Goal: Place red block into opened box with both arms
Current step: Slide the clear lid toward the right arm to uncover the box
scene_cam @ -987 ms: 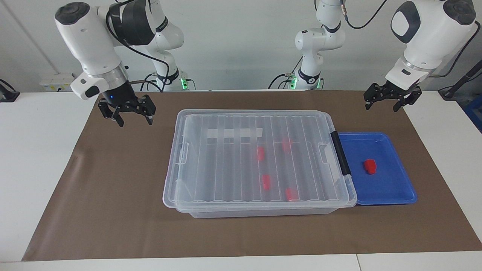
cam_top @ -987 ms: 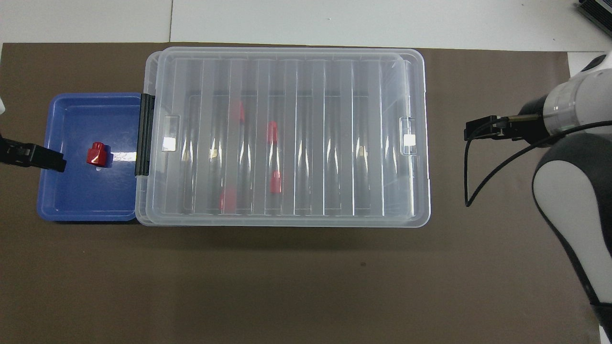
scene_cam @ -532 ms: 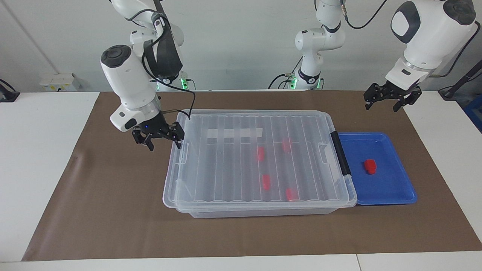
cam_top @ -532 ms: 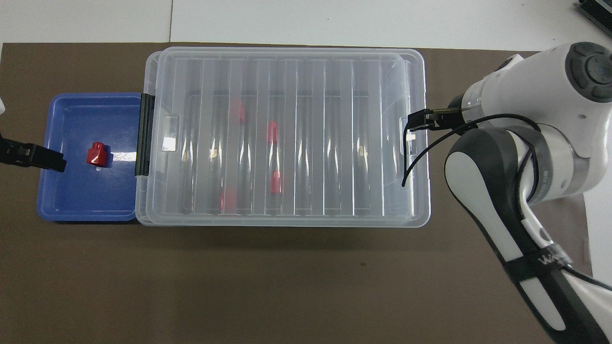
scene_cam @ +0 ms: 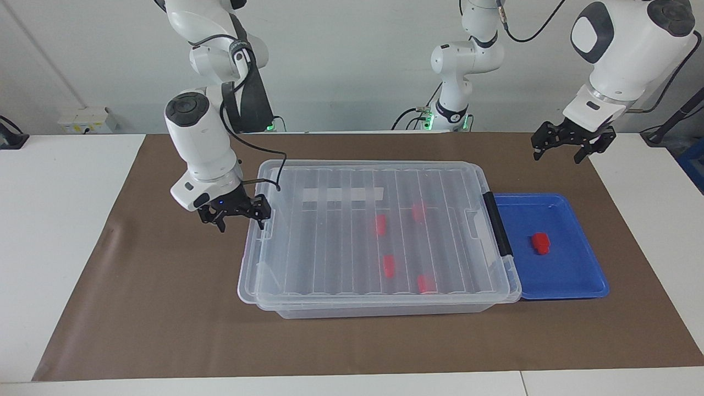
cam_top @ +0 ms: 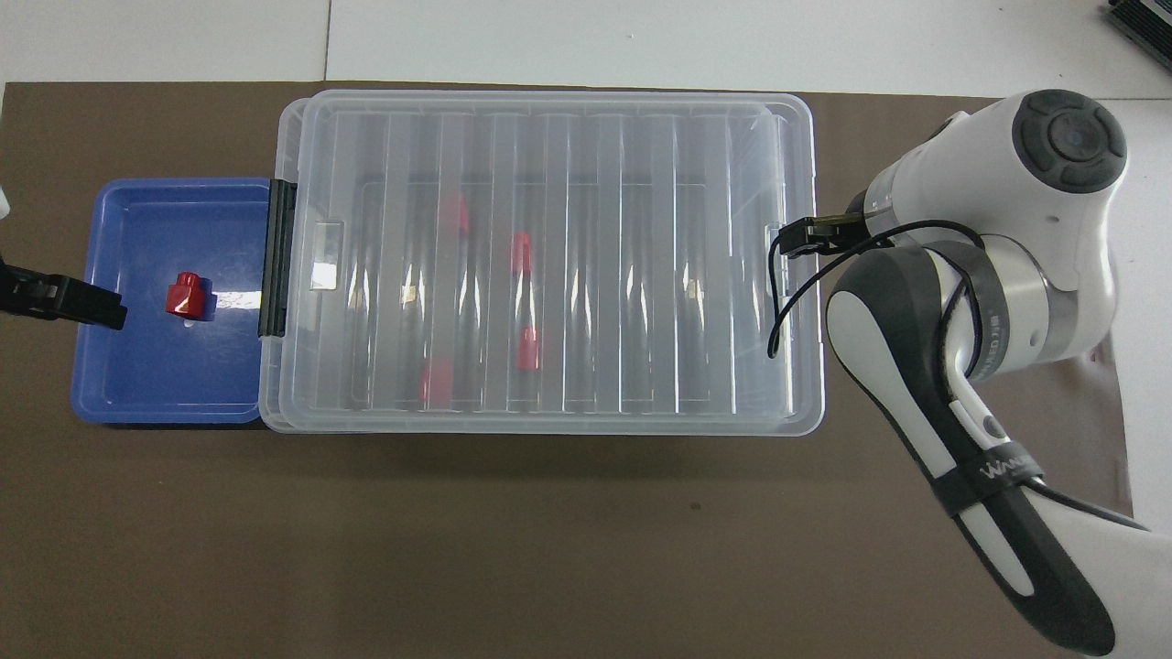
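Observation:
One red block (scene_cam: 540, 243) (cam_top: 188, 297) lies in the shallow blue tray (scene_cam: 583, 289) (cam_top: 137, 407). The clear box (scene_cam: 379, 300) (cam_top: 549, 423) stands mid-mat with its ribbed lid lying on it. Several more red blocks (scene_cam: 388, 265) (cam_top: 527, 349) show through the lid. My right gripper (scene_cam: 241, 220) (cam_top: 786, 243) hangs open and low at the box's end toward the right arm's end, by the lid's latch tab; whether it touches I cannot tell. Open and empty, my left gripper (scene_cam: 560, 149) (cam_top: 110, 311) waits raised over the tray's outer edge.
The blue tray butts against the box's black end handle (scene_cam: 498, 225) (cam_top: 277, 259), toward the left arm's end. A brown mat (scene_cam: 165, 308) (cam_top: 549, 549) covers the table under everything. A white strip (scene_cam: 342, 194) shows on or through the lid.
My right arm has swung in from over the bare mat and come down to the box's end by the latch. The left arm, the box and the blocks have not moved.

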Motion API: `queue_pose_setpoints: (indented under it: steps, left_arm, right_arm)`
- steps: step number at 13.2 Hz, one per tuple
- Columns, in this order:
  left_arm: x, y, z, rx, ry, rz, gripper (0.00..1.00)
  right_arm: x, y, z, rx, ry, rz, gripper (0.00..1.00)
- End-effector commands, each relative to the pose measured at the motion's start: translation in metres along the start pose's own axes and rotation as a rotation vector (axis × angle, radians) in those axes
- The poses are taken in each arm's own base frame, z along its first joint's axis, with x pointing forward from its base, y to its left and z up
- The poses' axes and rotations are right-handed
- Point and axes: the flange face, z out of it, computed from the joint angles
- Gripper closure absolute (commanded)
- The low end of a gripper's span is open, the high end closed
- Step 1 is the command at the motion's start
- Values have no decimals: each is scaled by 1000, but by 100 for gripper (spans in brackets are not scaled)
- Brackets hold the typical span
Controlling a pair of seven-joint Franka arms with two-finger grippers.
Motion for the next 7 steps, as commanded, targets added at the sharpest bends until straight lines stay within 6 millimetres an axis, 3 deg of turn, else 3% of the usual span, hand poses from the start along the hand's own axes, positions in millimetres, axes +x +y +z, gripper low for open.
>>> queue_pose_setpoints:
  steps: [1,7]
  left_arm:
    - [-8,-1,-1,-8,20,-1,0]
    - [-8,-1,-1,-8,20,-1,0]
  right_arm:
    - [1,10,2,-78,3,-11,0]
    - [4,51,-1,-185,-13,-16,0]
